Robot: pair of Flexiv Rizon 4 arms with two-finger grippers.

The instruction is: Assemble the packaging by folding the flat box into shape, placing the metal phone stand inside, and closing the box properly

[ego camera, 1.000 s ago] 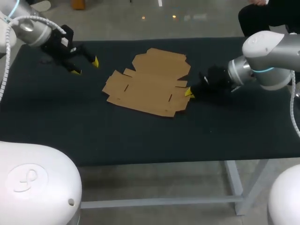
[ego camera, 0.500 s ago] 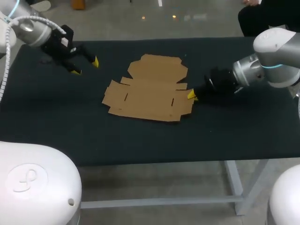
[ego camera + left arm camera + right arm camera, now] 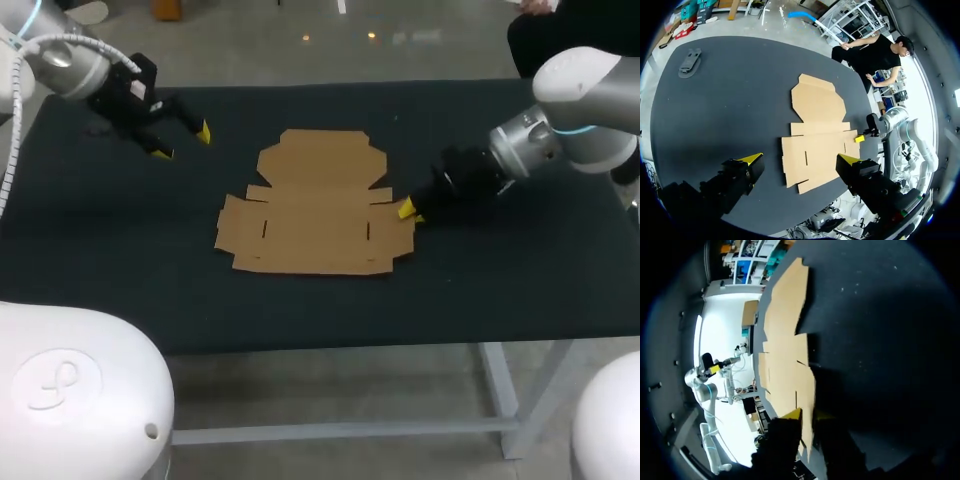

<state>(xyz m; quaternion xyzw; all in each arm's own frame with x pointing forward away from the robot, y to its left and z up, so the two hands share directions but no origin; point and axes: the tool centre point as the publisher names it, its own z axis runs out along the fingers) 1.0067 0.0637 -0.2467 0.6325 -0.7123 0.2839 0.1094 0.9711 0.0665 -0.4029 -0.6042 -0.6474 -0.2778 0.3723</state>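
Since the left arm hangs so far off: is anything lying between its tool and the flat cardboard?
Nothing visible does. Only bare black table lies between the left tool and the flat cardboard box. The phone stand sits near the table's edge, well off that path.

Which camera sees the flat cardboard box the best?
The head view: the flat box is seen from above, spread out and whole. The left wrist view also shows all of it, but with a finger over its edge. The right wrist view sees it only at a steep slant, from close by its edge.
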